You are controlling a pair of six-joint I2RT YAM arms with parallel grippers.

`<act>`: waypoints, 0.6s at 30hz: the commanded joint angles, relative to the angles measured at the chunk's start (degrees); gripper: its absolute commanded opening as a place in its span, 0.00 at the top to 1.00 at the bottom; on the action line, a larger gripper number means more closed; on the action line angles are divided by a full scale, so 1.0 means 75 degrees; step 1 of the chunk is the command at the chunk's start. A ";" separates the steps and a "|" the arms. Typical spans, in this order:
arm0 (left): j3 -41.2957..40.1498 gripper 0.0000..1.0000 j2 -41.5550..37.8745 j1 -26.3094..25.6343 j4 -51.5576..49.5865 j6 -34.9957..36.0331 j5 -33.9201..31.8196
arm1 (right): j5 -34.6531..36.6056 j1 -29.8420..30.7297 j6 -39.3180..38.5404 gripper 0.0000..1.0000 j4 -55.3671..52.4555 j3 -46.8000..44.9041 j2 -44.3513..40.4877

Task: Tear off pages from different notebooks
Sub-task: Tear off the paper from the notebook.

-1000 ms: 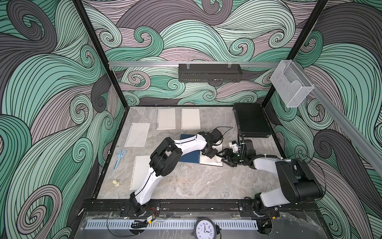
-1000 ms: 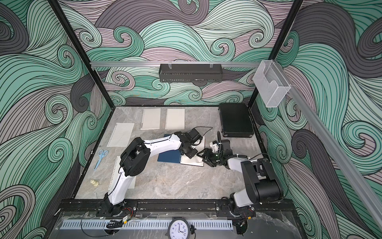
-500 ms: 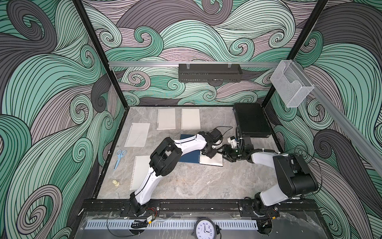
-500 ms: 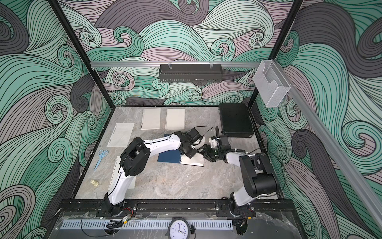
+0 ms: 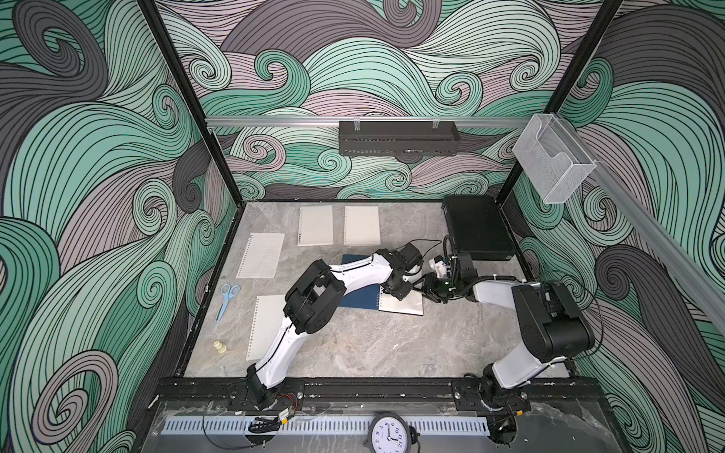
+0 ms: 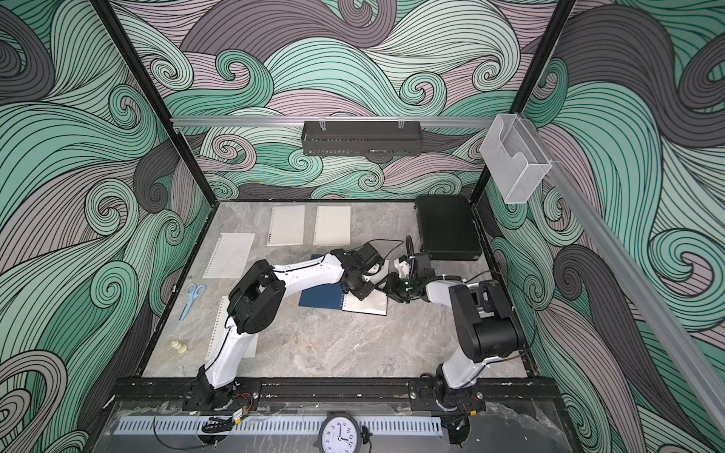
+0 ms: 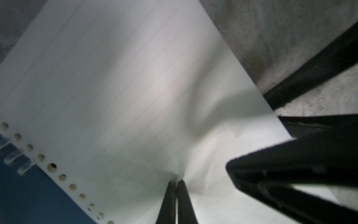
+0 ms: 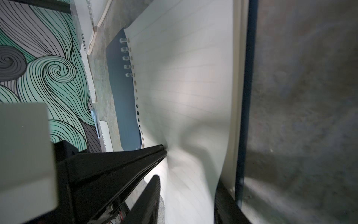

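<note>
My left hand [image 7: 176, 187] is closed, tips pressing the lined page [image 7: 135, 87] of the blue notebook [image 7: 29, 194]; right hand [image 8: 187, 182] apart, straddling that page's free edge.

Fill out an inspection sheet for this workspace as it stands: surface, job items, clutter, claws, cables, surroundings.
Surface: grey marble table.
Job's things: blue notebook open mid-table, its lined page buckled. Two cream sheets at the back, a white lined sheet at the left, a pale sheet partly under the left arm. Loose or bound: cannot tell.
Clutter: scissors, small cream pieces, black case in the back right corner.
Claws: left claw shut, tips against the lined page. Right claw open, jaws either side of that page's lifted edge.
Cables: black cable looping above the notebook; wires at the front rail.
Surroundings: wave-patterned walls, black tray, clear holder, clock.
</note>
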 commanded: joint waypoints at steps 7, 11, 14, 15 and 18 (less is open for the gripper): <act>-0.0572 1.00 0.1072 -0.0108 -0.1301 0.0014 0.0695 | 0.0201 -0.0025 -0.0256 0.96 -0.0223 0.0128 0.0166; -0.0444 1.00 0.0810 -0.0001 -0.1161 -0.0072 0.0665 | 0.0233 -0.0027 -0.0454 1.00 -0.0422 0.0232 0.0226; -0.0327 0.96 0.0590 0.0097 -0.1103 -0.0129 0.0699 | 0.0240 -0.0026 -0.0537 1.00 -0.0513 0.0287 0.0246; -0.0295 0.94 0.0504 0.0130 -0.1071 -0.0144 0.0695 | 0.0246 -0.0021 -0.0565 1.00 -0.0537 0.0306 0.0260; -0.0164 0.87 0.0230 0.0209 -0.0945 -0.0162 0.0735 | 0.0246 -0.0031 -0.0615 1.00 -0.0593 0.0329 0.0257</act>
